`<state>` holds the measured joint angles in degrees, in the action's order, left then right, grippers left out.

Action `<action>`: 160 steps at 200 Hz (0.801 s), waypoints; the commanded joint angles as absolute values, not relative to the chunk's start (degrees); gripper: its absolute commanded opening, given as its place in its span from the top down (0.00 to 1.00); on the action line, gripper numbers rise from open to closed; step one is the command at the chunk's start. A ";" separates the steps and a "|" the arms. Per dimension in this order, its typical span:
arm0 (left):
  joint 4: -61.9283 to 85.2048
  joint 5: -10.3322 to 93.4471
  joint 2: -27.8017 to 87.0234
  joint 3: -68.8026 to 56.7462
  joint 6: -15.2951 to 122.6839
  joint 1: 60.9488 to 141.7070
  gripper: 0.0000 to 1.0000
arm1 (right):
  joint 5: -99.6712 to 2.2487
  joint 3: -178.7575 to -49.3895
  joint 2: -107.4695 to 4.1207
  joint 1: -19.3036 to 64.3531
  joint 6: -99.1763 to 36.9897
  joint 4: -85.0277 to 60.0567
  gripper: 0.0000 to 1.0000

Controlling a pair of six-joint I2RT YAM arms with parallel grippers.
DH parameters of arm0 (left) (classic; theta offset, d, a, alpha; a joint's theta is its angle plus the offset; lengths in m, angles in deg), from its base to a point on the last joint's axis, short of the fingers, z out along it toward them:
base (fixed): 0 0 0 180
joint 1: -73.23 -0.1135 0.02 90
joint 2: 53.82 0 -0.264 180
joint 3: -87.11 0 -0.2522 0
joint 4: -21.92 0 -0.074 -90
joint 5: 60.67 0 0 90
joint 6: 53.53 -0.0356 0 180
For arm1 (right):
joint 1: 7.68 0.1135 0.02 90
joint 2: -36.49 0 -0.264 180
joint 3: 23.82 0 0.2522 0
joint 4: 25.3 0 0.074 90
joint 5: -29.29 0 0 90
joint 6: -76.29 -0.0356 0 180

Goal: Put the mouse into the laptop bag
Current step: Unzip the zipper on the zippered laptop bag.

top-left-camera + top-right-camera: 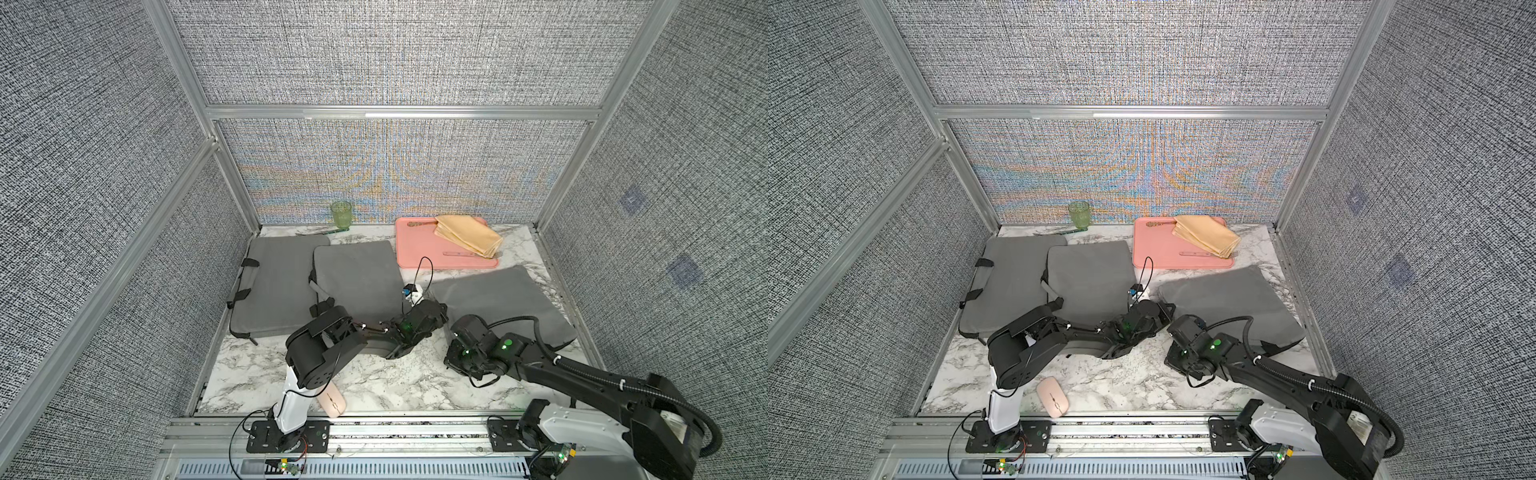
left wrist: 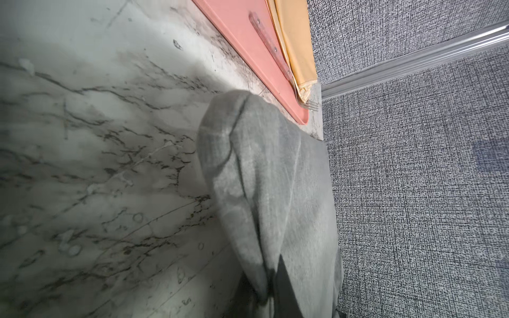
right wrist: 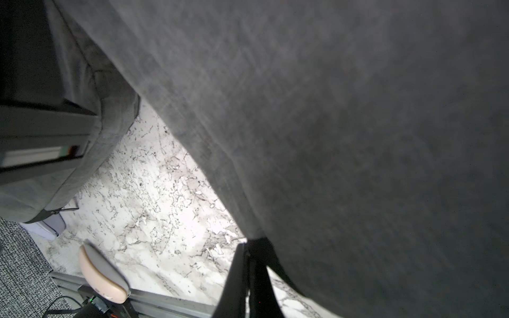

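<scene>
The pink mouse [image 1: 332, 401] [image 1: 1052, 397] lies on the marble table near the front edge, beside the left arm's base, and also shows in the right wrist view as the mouse [image 3: 102, 278]. The grey laptop bag [image 1: 503, 297] [image 1: 1225, 297] lies at the right. My left gripper [image 1: 438, 309] [image 2: 264, 296] is shut on the bag's near-left corner, pinching grey fabric [image 2: 261, 179]. My right gripper [image 1: 457, 336] [image 3: 249, 245] is shut on the bag's front edge, and the fabric [image 3: 330, 124] hangs lifted above the table. Neither gripper touches the mouse.
Two more grey bags [image 1: 274, 286] [image 1: 357, 276] lie at the left and middle. A pink tray [image 1: 415, 253] at the back holds a folded yellow napkin [image 1: 467, 237] and cutlery. A green glass [image 1: 340, 214] stands by the back wall. Bare marble [image 1: 395, 386] lies in front.
</scene>
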<state>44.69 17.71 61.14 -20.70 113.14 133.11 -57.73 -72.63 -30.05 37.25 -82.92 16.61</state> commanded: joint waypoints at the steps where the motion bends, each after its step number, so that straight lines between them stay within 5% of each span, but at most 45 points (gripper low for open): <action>1: 48.97 21.09 60.49 -21.65 113.97 133.61 1.00 | -61.68 -73.70 -30.70 36.38 -83.02 9.38 1.00; 31: 48.88 20.03 58.17 -23.05 113.22 133.53 1.00 | -64.86 -77.60 -33.04 35.82 -76.92 10.73 1.00; 46: 46.38 20.08 56.89 -23.19 111.25 133.26 1.00 | -68.40 -82.61 -35.12 36.75 -71.52 16.59 0.76; 62: 39.88 17.57 53.25 -24.14 110.64 133.14 0.30 | -67.92 -83.00 -34.80 37.93 -69.09 16.66 0.49; 76: 37.30 14.13 49.01 -26.46 108.72 133.02 0.00 | -68.98 -82.23 -33.17 39.96 -65.76 15.85 0.33; 120: 29.24 11.42 32.63 -33.43 104.08 129.15 0.01 | -74.10 -81.33 -30.19 47.94 -61.98 14.94 0.04; 140: 22.30 7.83 21.48 -37.14 101.08 127.30 0.01 | -76.31 -82.34 -31.78 53.06 -61.20 13.52 0.01; 160: 0.01 -3.83 10.19 -35.12 99.08 126.83 0.01 | -78.94 -84.88 -35.49 58.85 -60.23 11.99 0.01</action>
<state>22.22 8.68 19.41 -36.63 103.43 127.42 -73.84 -82.55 -32.46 53.77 -62.64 15.03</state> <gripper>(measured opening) 0.994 0.988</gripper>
